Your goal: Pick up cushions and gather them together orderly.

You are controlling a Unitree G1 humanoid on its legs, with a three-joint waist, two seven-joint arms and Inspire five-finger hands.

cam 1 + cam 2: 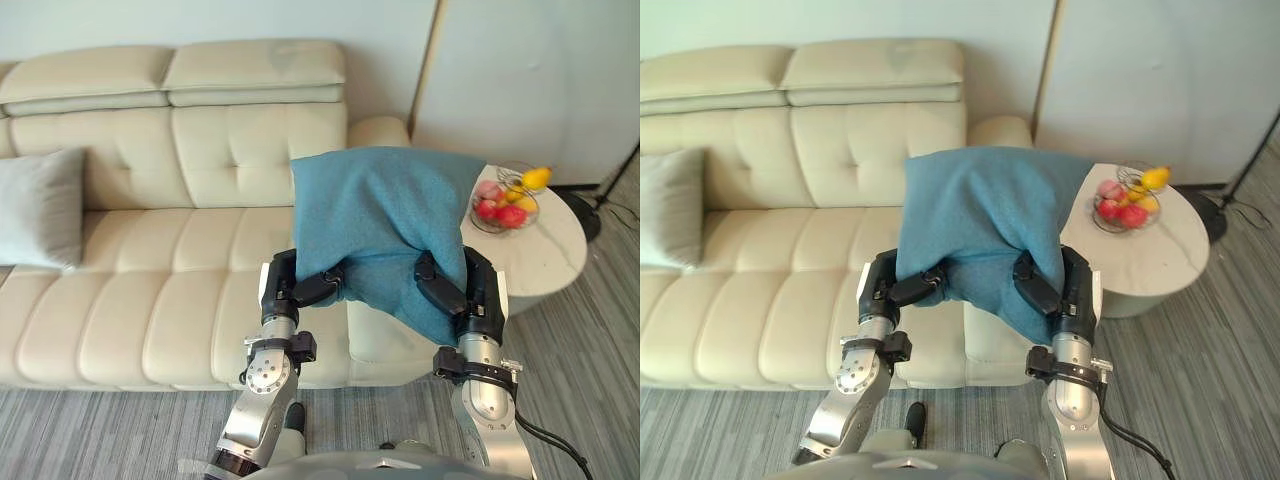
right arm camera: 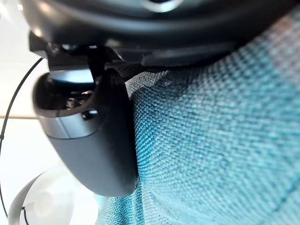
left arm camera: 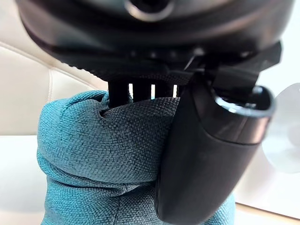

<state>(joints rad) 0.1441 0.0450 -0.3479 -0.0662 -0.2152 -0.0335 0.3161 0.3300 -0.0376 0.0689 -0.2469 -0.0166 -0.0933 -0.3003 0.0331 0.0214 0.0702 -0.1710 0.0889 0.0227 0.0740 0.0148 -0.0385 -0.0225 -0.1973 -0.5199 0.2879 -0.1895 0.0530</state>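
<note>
a pale grey square fabric cushion (image 1: 40,205) stands further left on the cream tufted leather sofa (image 1: 170,300), leaning on the backrest. this is the likely gathering point. the left hand (image 1: 300,285) is closed on the lower left edge of the teal woven fabric cushion (image 1: 385,210). in the left wrist view its thumb (image 3: 211,154) presses a bunched fold against the fingers behind. the teal cushion is held up in front of the robot, off the seat, over the right end of the sofa. the right hand (image 1: 460,285) pinches the lower right edge the same way. both grips take only an edge of fabric, so the bulk stands unsupported above the hands. a quick swing to the left could make it flop over or pull from one pinch. its right corner hangs close to the wire fruit bowl (image 1: 505,205) on the round white side table (image 1: 545,265). a turn toward that side could knock the bowl. the raised cushion also hides part of the seat, so placement may be misjudged.
</note>
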